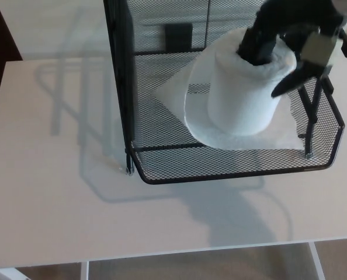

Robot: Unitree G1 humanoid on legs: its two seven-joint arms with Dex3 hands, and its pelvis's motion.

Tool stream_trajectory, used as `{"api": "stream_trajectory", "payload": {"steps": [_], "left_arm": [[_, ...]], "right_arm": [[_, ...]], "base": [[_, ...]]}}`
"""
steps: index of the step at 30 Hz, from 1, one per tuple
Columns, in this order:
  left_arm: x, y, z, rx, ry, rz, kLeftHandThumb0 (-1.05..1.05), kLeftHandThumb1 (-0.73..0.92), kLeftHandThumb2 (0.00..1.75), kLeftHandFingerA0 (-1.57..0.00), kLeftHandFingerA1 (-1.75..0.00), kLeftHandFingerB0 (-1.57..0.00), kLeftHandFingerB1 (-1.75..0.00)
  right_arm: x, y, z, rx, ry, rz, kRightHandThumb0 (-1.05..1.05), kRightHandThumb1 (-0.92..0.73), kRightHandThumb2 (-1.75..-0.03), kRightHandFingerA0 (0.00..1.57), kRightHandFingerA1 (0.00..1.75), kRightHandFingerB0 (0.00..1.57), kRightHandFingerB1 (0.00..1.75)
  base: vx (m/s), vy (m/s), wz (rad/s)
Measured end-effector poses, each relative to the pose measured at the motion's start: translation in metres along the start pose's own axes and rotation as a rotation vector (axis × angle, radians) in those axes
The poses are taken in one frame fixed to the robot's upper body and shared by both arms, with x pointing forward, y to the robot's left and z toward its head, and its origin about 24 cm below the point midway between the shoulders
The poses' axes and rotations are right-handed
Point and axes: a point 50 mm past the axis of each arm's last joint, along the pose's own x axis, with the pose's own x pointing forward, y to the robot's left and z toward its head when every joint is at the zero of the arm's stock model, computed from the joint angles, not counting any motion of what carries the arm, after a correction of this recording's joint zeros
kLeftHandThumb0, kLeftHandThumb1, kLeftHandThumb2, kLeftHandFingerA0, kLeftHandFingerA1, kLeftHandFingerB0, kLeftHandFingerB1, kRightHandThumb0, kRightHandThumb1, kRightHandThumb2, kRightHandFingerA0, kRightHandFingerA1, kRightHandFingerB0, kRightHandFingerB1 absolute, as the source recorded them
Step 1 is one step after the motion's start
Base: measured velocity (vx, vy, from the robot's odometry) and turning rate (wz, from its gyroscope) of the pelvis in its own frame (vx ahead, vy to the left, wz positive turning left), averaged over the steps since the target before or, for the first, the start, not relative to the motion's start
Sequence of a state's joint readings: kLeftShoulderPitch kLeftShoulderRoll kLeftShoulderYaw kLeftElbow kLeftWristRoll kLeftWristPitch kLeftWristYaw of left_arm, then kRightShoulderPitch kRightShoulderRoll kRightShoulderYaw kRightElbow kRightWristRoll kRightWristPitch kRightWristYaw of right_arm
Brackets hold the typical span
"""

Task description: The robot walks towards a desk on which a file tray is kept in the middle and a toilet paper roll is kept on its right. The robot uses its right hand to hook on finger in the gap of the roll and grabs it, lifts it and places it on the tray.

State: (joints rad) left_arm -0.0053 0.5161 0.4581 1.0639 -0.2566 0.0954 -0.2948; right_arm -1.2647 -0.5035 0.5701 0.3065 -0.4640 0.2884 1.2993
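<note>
Right hand (290,41) over tray (331,146), fingers (258,44) hooked into upright toilet roll (243,93) core, holding it.

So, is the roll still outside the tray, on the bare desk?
No, the roll stands upright on the mesh floor of the tray, with the right hand hooked into its core.

The file tray (232,169) is set on the desk (56,192), toward two o'clock from the desk's middle. The toilet paper roll (243,93) is stood upright in the tray, about at the tray's centre, upon its own loose sheet (179,96), which is spread toward nine o'clock. The right hand (290,41) is found at the roll's twelve o'clock, one finger sunk in the core.
</note>
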Motion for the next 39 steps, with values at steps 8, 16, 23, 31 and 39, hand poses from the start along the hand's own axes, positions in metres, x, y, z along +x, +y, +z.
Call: {"api": "stream_trajectory", "payload": {"steps": [8,16,23,31,39], "left_arm": [[0.0,0.0,0.001,0.002,-0.002,0.0,-1.01,0.92,0.78,-0.24,-1.02,-0.19,-0.94],[-0.001,0.001,-0.001,0.004,0.002,0.004,-1.03,0.92,0.74,-0.23,-1.07,-0.18,-0.96],[-0.001,0.002,-0.002,-0.001,0.001,0.006,-1.04,0.92,0.73,-0.22,-1.05,-0.15,-0.95],[-0.001,0.002,-0.002,-0.002,0.001,0.006,-1.04,0.92,0.74,-0.22,-1.05,-0.16,-0.96],[-0.001,0.001,-0.001,0.0,-0.001,0.002,-1.03,0.92,0.73,-0.23,-1.03,-0.19,-0.95]], "right_arm": [[-0.039,-0.04,-0.001,0.035,0.041,-0.062,-0.68,-0.64,-0.6,0.61,0.62,0.3,0.32],[-0.082,-0.071,0.001,0.047,0.061,-0.087,-0.75,-0.63,-0.6,0.68,0.57,0.34,0.31],[-0.123,-0.083,-0.01,0.085,0.063,-0.151,-0.73,-0.65,-0.6,0.74,0.57,0.33,0.31],[-0.191,-0.061,-0.08,0.286,0.065,-0.347,-0.49,-0.7,-0.61,0.75,0.73,0.3,0.3],[-0.234,0.011,-0.172,0.603,0.142,-0.5,-0.55,-0.6,-0.59,0.79,0.48,0.39,0.34]], "base": [[0.0,0.0,0.0],[0.0,0.0,0.0],[0.0,0.0,0.01],[0.0,0.0,0.0],[0.0,0.0,0.0]]}}
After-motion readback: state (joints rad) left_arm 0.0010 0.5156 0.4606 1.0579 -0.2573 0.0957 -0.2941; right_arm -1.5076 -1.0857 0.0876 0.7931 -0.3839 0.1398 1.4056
